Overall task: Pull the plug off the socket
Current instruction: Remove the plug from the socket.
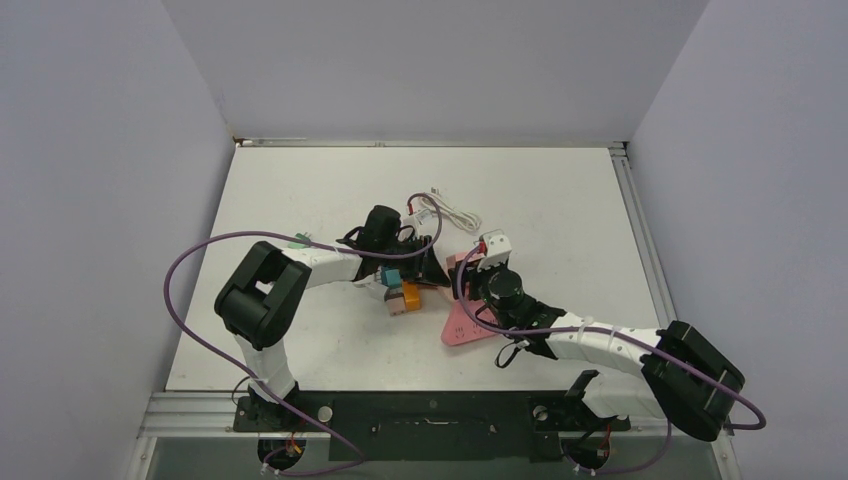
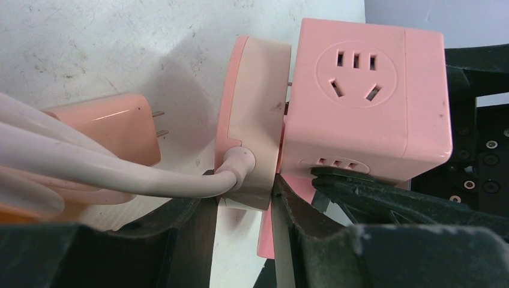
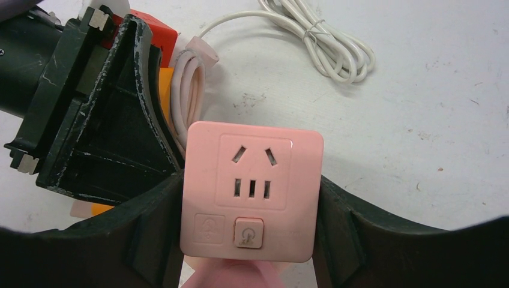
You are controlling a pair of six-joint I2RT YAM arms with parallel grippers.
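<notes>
The white table (image 1: 330, 190) looks matte and scuffed; at its middle my right gripper (image 3: 251, 207) clamps the glossy pink cube socket (image 2: 360, 90) by its smooth sides; my left gripper (image 2: 243, 204) pinches the flat, round-cornered pink plug (image 2: 252, 108) against it, metal pins (image 2: 289, 84) showing in the narrow gap; its pale rubbery cable (image 2: 120, 174) bends away

Socket (image 3: 251, 180): salmon pink, dark slots, grey power symbol. Plug (image 2: 252, 120): paler pink (cream at its rim); its cord (image 2: 120, 174) pinkish white. Loose adapter (image 2: 108, 129): salmon pink. Coiled cable (image 3: 327, 45): white. Table (image 1: 560, 200): white, faintly grey-scuffed. Left gripper (image 2: 243, 195) and right gripper (image 3: 251, 198): matt black. Arm cables (image 1: 212, 241): purple. Small block (image 1: 405, 299): orange beside teal. Walls (image 1: 100, 150): pale lilac-grey.
</notes>
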